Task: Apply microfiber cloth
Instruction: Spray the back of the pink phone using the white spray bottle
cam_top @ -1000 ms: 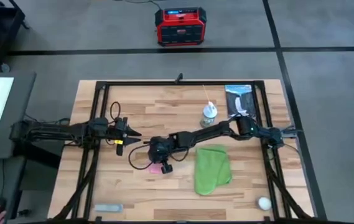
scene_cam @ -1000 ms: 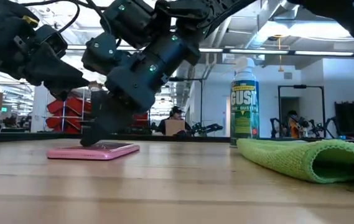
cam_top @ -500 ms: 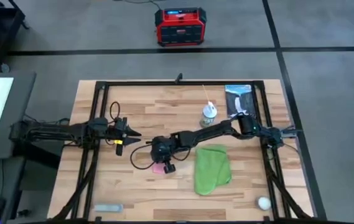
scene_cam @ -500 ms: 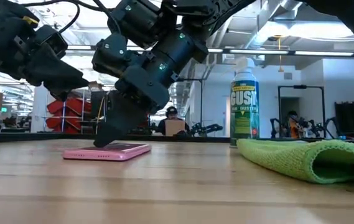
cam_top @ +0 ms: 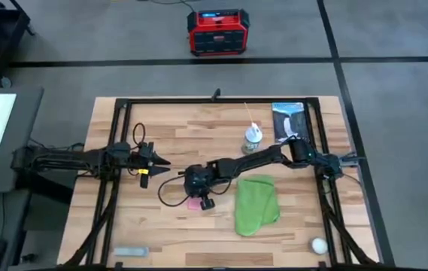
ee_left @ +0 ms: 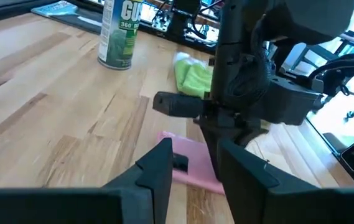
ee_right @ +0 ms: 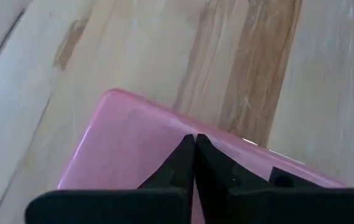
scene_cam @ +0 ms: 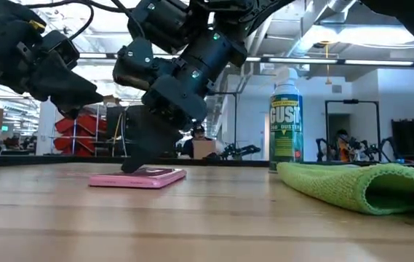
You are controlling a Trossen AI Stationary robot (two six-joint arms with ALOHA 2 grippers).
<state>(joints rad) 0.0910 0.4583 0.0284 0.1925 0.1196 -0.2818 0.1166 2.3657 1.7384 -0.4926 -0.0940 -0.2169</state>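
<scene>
High view: your right gripper (cam_top: pixel 196 200) sits on the pink phone (cam_top: pixel 192 203); microfiber cloth (cam_top: pixel 256 203) lies untouched just beside the phone, left gripper (cam_top: pixel 165 161) idle near it, fingers apart. Low view: tips press the phone's top. Right wrist: fingers together w/ nothing held, so keep pressing and slide the phone towards the cloth.

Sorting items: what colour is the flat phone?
Pink phone; clearest in the low view.
</scene>
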